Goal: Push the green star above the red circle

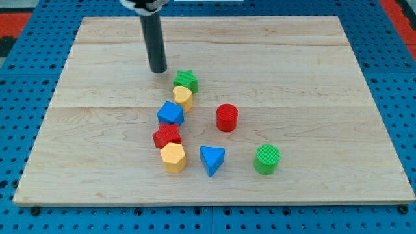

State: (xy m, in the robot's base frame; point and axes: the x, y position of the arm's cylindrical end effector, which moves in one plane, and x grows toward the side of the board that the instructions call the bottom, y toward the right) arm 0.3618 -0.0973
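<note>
The green star [186, 80] lies near the board's middle, up and to the left of the red circle [227, 117]. My tip [158, 70] rests on the board just left of the green star and slightly above it, a small gap apart. A small yellow block [183, 97] touches the star's lower side.
Below the star runs a chain: a blue cube [171, 114], a red star [167, 136], a yellow hexagon [173, 156]. A blue triangle [212, 159] and a green circle [267, 158] lie at lower right. The wooden board [312, 78] sits on a blue pegboard.
</note>
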